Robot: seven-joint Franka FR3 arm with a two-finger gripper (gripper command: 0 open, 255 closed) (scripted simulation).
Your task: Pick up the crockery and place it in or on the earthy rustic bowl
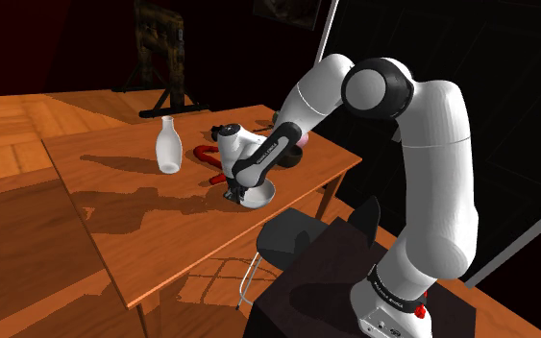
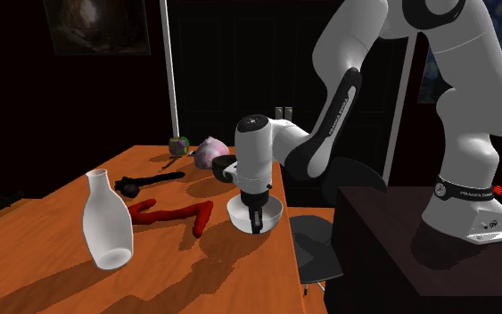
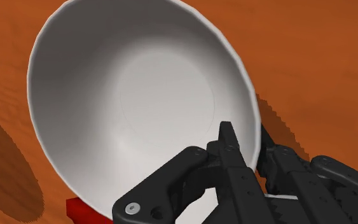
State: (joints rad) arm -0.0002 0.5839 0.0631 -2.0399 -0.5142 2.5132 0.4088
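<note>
A plain white bowl [image 3: 133,102] stands near the table's edge closest to the stand [image 1: 258,196] [image 2: 256,210]. My gripper [image 3: 247,143] points down onto the bowl's rim, one finger inside the bowl and the other outside the wall, clasping the rim between them [image 1: 234,195] [image 2: 256,223]. I cannot tell whether the bowl rests on the table or hangs just above it. A small dark bowl [image 2: 225,167] sits behind the hand, farther along the table, partly hidden by the arm in the shoulder view.
On the wooden table [image 1: 162,230] stand a white vase [image 1: 168,146] [image 2: 108,220], a red curved object [image 2: 173,212], a black tool [image 2: 151,183], a pink lump [image 2: 209,152] and a small ball [image 2: 179,144]. A dark chair [image 1: 292,235] stands between table and stand.
</note>
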